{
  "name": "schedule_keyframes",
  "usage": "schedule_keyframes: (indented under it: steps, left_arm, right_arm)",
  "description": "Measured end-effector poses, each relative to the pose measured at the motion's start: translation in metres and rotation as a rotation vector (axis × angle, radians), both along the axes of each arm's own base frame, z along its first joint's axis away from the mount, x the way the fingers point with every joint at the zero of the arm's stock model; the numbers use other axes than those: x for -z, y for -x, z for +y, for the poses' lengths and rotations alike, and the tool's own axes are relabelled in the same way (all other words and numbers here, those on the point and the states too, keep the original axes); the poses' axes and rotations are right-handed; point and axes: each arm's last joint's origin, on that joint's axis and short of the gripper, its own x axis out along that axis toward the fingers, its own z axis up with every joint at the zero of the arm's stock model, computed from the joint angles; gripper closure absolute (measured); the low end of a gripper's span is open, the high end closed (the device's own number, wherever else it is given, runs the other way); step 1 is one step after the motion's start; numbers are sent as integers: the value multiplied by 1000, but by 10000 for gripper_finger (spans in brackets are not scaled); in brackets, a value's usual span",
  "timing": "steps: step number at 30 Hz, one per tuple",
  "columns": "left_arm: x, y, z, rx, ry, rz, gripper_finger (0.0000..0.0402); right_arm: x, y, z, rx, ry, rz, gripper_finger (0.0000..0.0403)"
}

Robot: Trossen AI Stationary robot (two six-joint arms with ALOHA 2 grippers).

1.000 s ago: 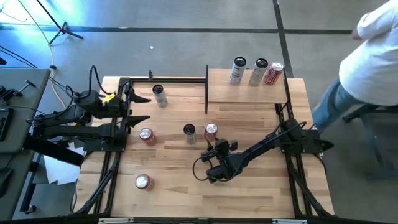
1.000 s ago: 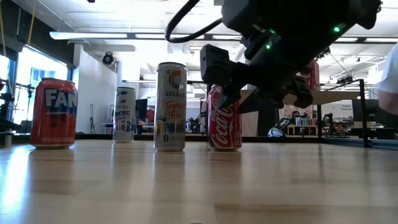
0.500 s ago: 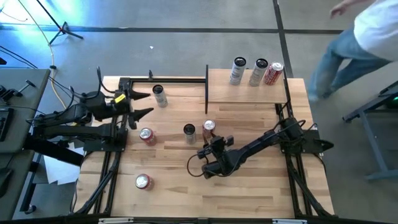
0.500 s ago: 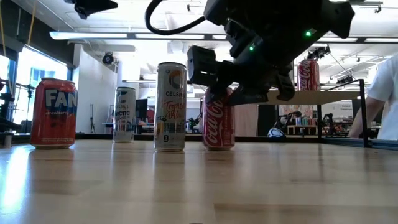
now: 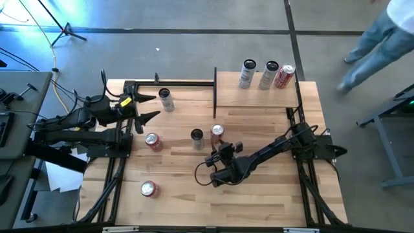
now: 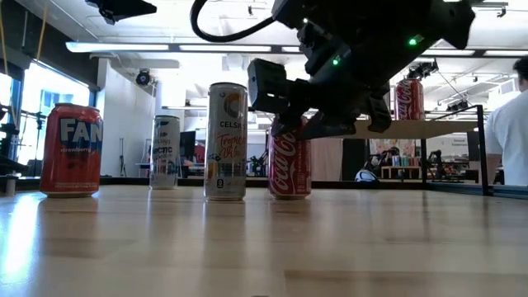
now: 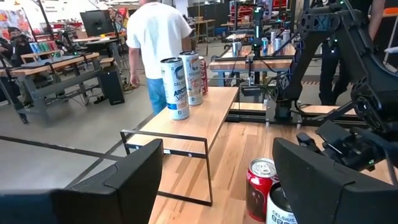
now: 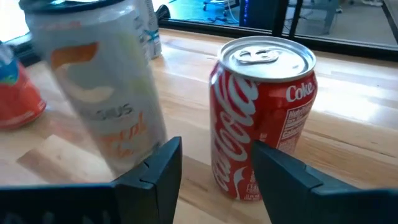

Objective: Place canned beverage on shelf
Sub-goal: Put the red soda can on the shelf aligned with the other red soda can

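Since a second ago, the right claw (image 5: 216, 145) has crept toward the cola can (image 5: 217, 134) at tabletop (image 5: 272, 188) centre. Its fingers stand open, just short of the can. The left claw (image 5: 146, 107) waits open at nine o'clock.

Eight cans in all: three on the shelf (image 5: 259, 97) along its far edge, five on the table (image 5: 272, 194). Of these, four are red, four slim and silver. Two arms. One shelf.

Just in front of the right hand (image 8: 211, 180) a red can (image 8: 261, 118) says "Coke", the tall pale can (image 6: 227, 140) beside it says "CELSIUS", and the orange can (image 6: 72, 150) farther off says "FAN".
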Motion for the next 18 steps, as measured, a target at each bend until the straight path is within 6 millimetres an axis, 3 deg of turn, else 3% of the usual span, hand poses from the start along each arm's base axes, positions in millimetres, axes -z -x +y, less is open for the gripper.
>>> schedule_keyframes:
  steps: [9, 18]
  left_arm:
    - [0, 0, 0, 0, 0, 0, 122]
    - [0, 0, 0, 1, 0, 1, 122]
  right_arm:
    - [0, 4, 12, -34, 17, 1, 226]
    - [-10, 16, 26, -12, 190, -72, 226]
